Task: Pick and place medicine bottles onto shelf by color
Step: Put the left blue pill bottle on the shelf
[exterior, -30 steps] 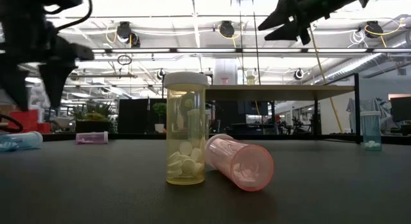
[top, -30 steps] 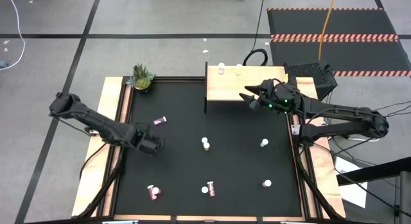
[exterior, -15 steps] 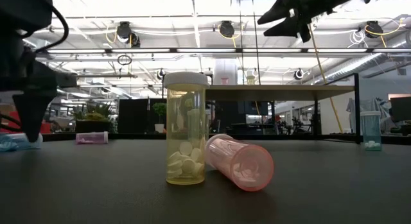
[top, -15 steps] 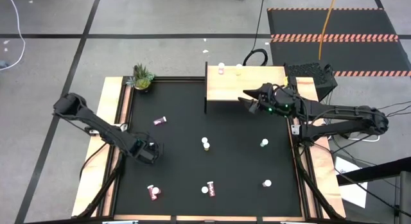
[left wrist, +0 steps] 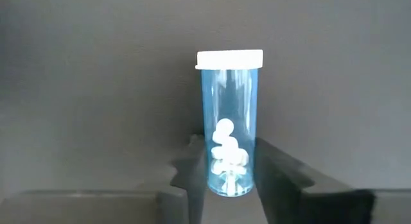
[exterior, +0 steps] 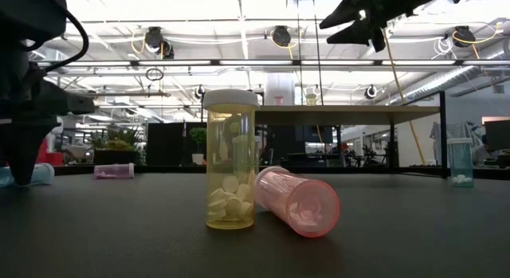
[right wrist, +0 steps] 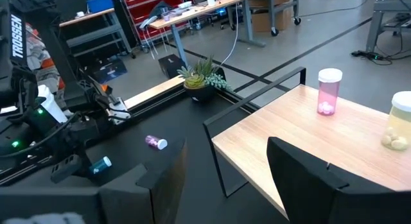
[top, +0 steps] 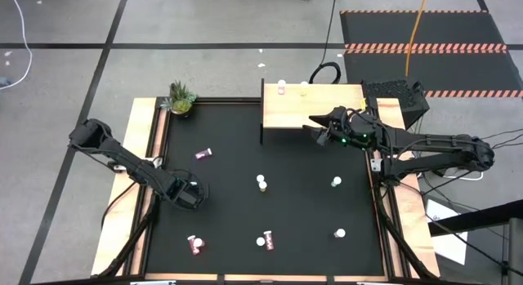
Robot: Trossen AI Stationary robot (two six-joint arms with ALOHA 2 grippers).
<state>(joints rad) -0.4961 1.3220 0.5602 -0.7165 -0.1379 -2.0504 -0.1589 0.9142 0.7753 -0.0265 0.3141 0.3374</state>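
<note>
A teal-blue bottle (left wrist: 230,131) with a white cap lies on its side on the black table. My left gripper (top: 189,195) is down at the table's left side, open. Its two fingers stand on either side of the bottle's bottom end (left wrist: 228,182). The bottle also shows in the low view (exterior: 44,173). My right gripper (top: 315,126) is open and empty above the front right part of the light-wood shelf (top: 294,113). A pink bottle (right wrist: 329,92) and a yellow bottle (right wrist: 398,121) stand upright at the shelf's far edge. My left gripper comes from above, its fingers pointing down and lying across the teal-blue bottle at its bottom end (left wrist: 228,182). The fingers stand close on both sides. I cannot tell whether they touch it. The bottle lies flat on the table.
On the table, a pink bottle (top: 203,154) lies at the left. A yellow bottle (top: 261,183) and a teal one (top: 336,182) stand mid-table. Five more bottles are near the front edge (top: 194,244) (top: 265,240) (top: 339,233). A potted plant (top: 181,99) stands at the far left corner.
My left gripper has gone a little toward the table's near edge and come down to the tabletop, over the teal-blue bottle.
</note>
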